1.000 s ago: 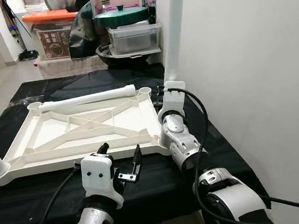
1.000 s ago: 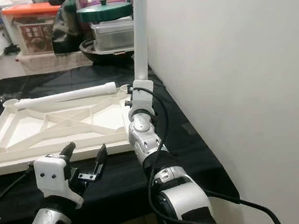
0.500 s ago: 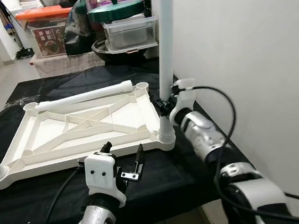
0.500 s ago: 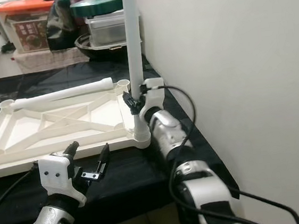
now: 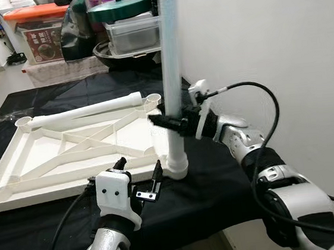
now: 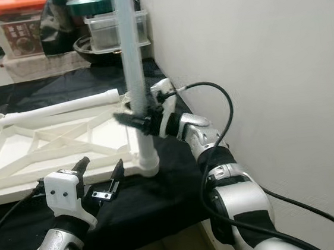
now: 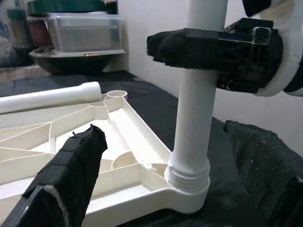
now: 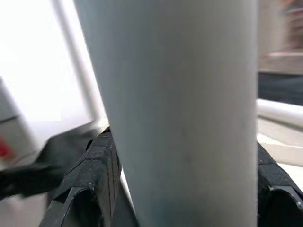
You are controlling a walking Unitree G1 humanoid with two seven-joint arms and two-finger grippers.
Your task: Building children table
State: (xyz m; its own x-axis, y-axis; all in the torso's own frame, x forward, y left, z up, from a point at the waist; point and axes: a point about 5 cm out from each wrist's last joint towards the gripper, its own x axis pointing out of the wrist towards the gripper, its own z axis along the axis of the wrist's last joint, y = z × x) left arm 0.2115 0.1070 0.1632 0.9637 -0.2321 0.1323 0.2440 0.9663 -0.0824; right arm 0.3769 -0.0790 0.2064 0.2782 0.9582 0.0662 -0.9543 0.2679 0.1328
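Note:
A white tabletop (image 5: 68, 148) lies upside down on the black cloth. A white leg (image 5: 171, 71) stands upright in its near right corner socket (image 7: 189, 191). My right gripper (image 5: 166, 121) reaches in from the right and is shut on the leg about a third of the way up; in the right wrist view the leg (image 8: 180, 118) sits between the black fingers (image 8: 100, 163). A second leg (image 5: 88, 111) lies loose along the tabletop's far edge. My left gripper (image 5: 138, 177) is open, low at the table's front edge, just left of the socket and holding nothing.
A white wall (image 5: 278, 41) runs close along the right side. Behind the table stand a green lidded pot (image 5: 122, 9), a clear plastic box (image 5: 133, 34) and an orange-lidded crate (image 5: 40, 31). Black cloth (image 5: 215, 185) covers the table to its front edge.
My right gripper turned round the leg in the near right corner socket, and the arm swung out to the right. The left gripper stayed put. The camera shifted.

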